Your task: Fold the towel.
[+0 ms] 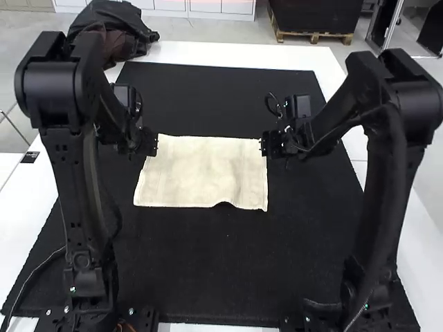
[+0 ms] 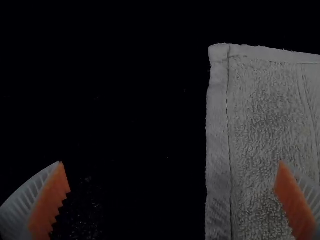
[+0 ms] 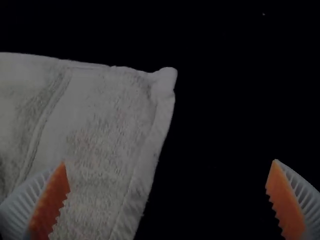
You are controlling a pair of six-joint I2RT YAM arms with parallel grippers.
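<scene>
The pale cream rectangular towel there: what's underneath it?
The large, flat black mat shows around the towel and presumably runs on beneath. That covered part cannot be seen, nor whether anything else lies there; the towel's near edge has a small raised ripple.

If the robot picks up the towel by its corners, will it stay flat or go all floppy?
The towel would probably go floppy and sag, since its near edge already ripples up softly. It likely won't slip easily, because its surface looks fuzzy and looped. It probably won't roll, lying spread flat.
</scene>
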